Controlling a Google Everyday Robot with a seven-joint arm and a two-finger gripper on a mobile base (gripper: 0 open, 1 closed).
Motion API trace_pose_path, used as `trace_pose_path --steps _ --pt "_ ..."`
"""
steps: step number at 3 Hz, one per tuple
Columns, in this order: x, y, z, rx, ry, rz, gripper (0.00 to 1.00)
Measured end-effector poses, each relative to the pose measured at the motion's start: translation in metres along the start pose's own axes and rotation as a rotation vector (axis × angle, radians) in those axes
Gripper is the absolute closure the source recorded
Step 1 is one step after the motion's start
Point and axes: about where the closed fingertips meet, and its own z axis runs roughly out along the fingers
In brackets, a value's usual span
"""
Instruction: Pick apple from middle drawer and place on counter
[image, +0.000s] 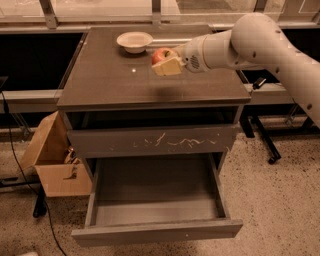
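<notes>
My gripper (165, 62) reaches in from the right on a white arm and is shut on the red apple (160, 54), holding it over the middle of the counter (115, 80). The apple shows above the pale fingers (168, 67); whether it touches the counter I cannot tell. The middle drawer (155, 200) stands pulled out below, with a bare grey floor and a plain front panel.
A cream shallow bowl (134, 41) sits at the back of the counter, left of the apple. A closed drawer front with pale scratch marks (155, 141) is above the open drawer. A cardboard box (55, 160) stands on the floor at the left.
</notes>
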Motion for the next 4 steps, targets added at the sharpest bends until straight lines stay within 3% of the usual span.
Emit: trace_pose_path --steps 1,2,4 --pt "-0.003 -0.028 0.012 0.079 0.045 0.08 1.0" --pt "0.012 -0.056 0.029 0.114 0.11 0.208 1.0" --pt "0.044 -0.074 0.055 0.119 0.237 0.309 1.0"
